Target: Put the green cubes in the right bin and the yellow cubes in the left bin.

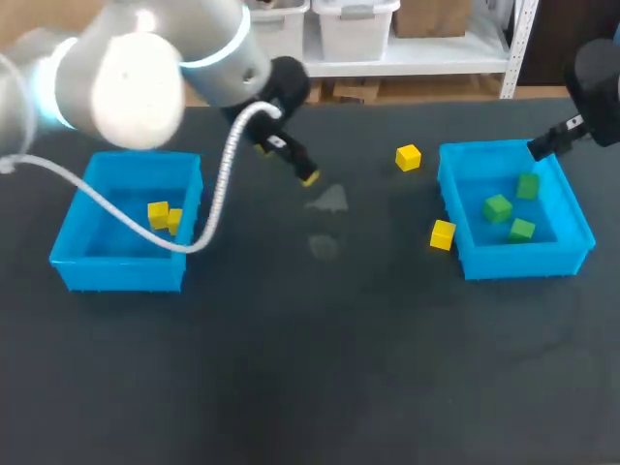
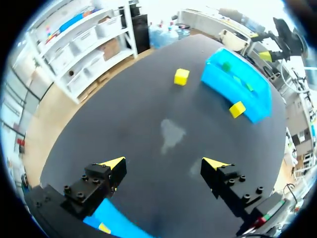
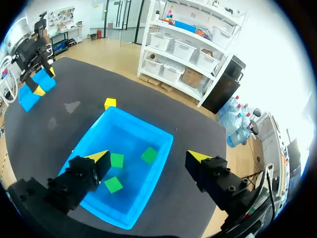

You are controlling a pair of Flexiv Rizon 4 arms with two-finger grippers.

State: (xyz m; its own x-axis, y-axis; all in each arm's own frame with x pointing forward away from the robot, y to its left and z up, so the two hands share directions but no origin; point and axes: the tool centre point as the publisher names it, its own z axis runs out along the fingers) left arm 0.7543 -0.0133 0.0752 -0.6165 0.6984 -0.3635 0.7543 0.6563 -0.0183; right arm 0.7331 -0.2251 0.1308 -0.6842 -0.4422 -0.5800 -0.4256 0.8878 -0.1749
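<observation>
Our right claw [image 3: 148,157] hangs over the right bin [image 1: 523,262]. Its two fingers are spread wide and hold nothing. Down inside the right bin lie the green cubes [image 1: 497,207]. There are three of them, close together but not stacked.

The first yellow cube [image 1: 443,234] sits on the table [image 2: 124,124] just beside the right bin. It is by the wall that faces the left bin [image 1: 121,271]. We cannot tell if it touches that wall. The second yellow cube [image 1: 408,157] is on the table too, near the far corner of the right bin on that same side. It stands a little way off from the right bin.

The left bin is well apart from the right bin, across the dark table. The other yellow cubes [image 1: 158,214] lie inside it, two of them side by side.

Our left claw [image 2: 163,166] hangs over the table, between the right bin and the left bin. Its fingers are wide apart and it holds nothing.
</observation>
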